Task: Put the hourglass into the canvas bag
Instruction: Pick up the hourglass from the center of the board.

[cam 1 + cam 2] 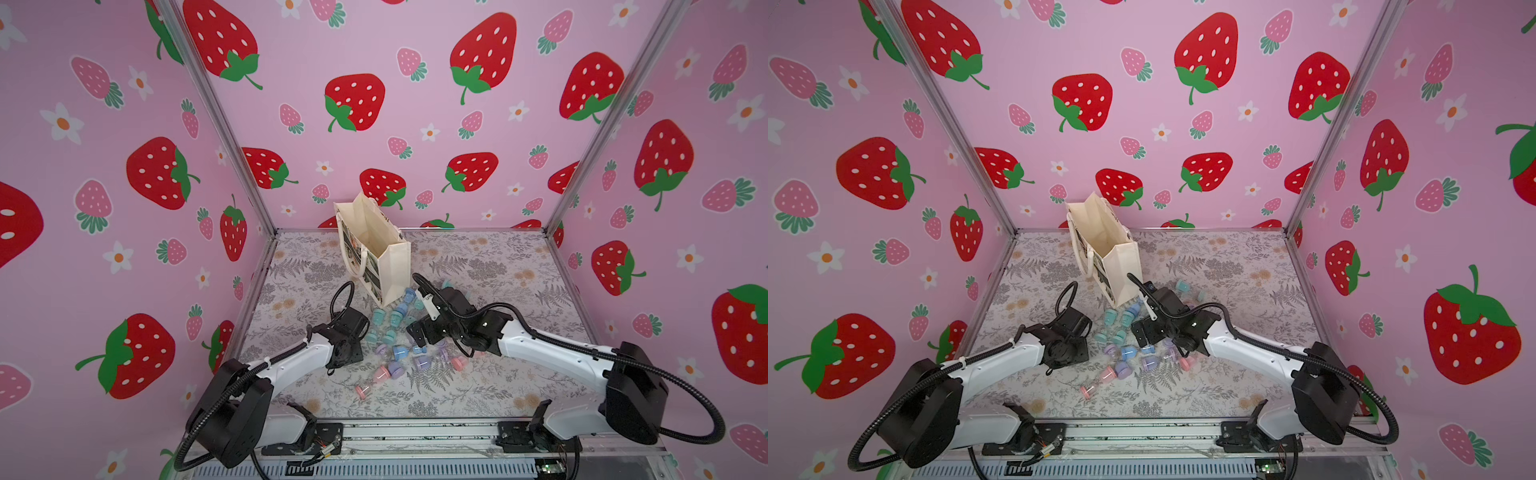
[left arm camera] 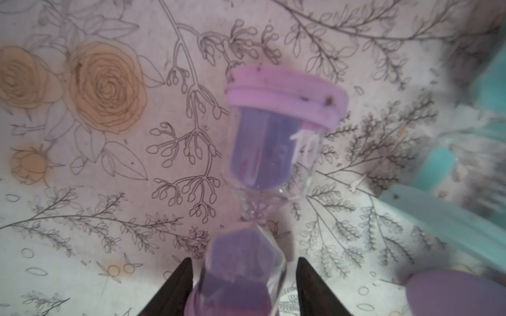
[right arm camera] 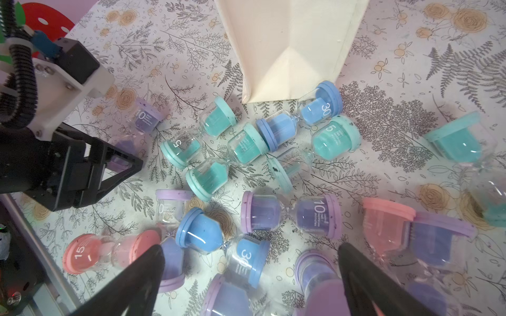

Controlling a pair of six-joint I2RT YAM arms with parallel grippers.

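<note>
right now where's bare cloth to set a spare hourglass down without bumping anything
Bare floral cloth runs from the canvas bag across to the right wall, and again between the hourglasses and the front rail. A smaller patch lies left of the bag. Crowded: the heap just in front of the bag.

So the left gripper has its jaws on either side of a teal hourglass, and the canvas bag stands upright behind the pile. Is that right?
Not quite. The jaws of the left gripper sit on either side of a purple hourglass, not a teal one; the left wrist view shows it. The rest holds: the canvas bag stands upright behind the pile.
</note>
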